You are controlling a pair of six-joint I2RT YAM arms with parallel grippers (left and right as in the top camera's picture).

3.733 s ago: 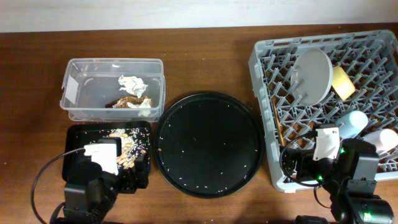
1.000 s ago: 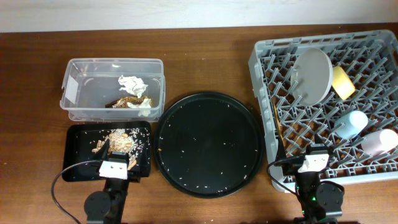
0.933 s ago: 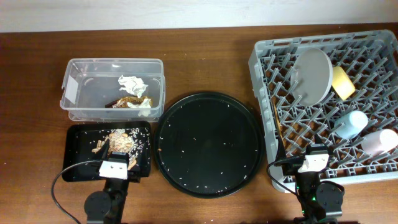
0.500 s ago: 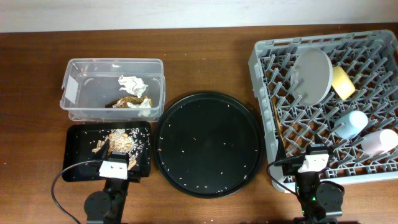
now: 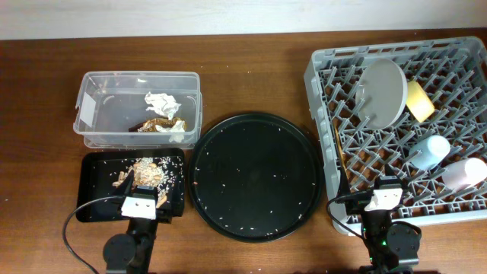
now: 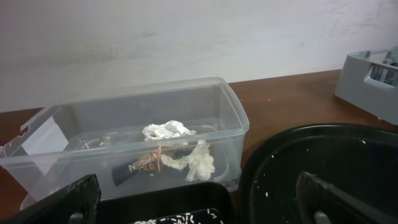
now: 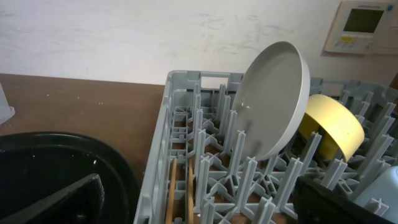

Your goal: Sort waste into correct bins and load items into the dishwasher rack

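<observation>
The clear tub (image 5: 84,114) holds white tissue (image 5: 160,103) and the brown-and-gold wrapper (image 5: 156,125); the left wrist view also shows the tissue (image 6: 168,130). Rice scraps (image 5: 152,172) lie in the shallow black tray (image 5: 91,198). The grey rack (image 5: 323,137) holds the plate (image 5: 382,93), yellow bowl (image 5: 419,100), blue cup (image 5: 429,151), pink cup (image 5: 465,173) and chopsticks (image 5: 341,156). My left gripper (image 6: 199,211) is open and empty over the black tray's near end. My right gripper (image 7: 205,205) is open and empty at the rack's front left corner, above the chopsticks (image 7: 173,193).
The large round black tray (image 5: 255,176), dotted with rice grains, lies between the bins and the rack. Both arms (image 5: 140,207) (image 5: 383,199) sit folded at the table's front edge. A wall lies behind the table.
Since the earliest frame both arms have drawn back toward the front edge. Over the last second nothing has moved.
</observation>
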